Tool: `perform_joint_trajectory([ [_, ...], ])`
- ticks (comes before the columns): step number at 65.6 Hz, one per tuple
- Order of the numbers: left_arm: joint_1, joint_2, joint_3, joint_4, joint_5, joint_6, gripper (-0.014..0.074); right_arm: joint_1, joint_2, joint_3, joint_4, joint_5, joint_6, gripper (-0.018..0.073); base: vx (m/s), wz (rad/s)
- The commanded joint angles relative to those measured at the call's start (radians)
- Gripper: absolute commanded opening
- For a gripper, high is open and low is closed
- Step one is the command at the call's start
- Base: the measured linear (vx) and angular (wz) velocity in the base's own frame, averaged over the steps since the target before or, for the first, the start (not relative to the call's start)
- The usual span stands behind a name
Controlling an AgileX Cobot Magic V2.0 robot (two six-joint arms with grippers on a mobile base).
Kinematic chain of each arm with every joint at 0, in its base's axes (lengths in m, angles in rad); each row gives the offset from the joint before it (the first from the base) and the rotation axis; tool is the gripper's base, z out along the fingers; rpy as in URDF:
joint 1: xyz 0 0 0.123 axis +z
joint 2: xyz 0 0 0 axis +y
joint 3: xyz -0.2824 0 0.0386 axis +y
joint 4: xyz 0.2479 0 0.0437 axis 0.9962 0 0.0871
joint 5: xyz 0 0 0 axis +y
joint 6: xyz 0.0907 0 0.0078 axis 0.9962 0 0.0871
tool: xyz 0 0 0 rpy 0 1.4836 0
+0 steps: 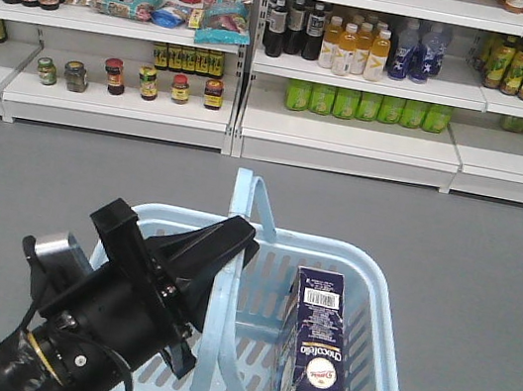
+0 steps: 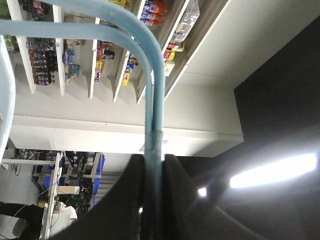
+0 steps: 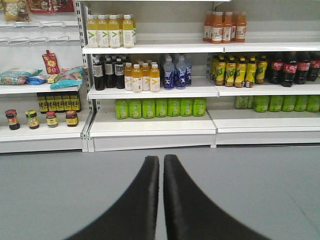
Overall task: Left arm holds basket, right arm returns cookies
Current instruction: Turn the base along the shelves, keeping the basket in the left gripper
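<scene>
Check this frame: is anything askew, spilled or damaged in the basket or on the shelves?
Nothing looks spilled or damaged. The cookies box stands on end near the right wall of the basket. On the shelves, only the snack bags lie in a loose heap; the bottles stand in rows.

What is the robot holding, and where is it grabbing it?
The left tool grips the basket by its handle. The right tool holds nothing.

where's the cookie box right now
In the front view, the cookie box sits inside the blue basket, near its right wall, to the right of the raised handle.
</scene>
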Motion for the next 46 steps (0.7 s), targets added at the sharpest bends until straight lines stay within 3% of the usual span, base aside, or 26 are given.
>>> perform_joint_trajectory([
  [1,-0.007,-0.038,-0.029,0.022,-0.280,-0.005,-0.0003,-0.001,-0.013,0.018,-0.003,-0.070,-0.006,-0.0009,0.55,0.01],
  [46,-0.007,-0.037,-0.029,0.022,-0.280,-0.005,-0.0003,-0.001,-0.013,0.018,-0.003,-0.071,-0.006,-0.0009,0.53,-0.01],
])
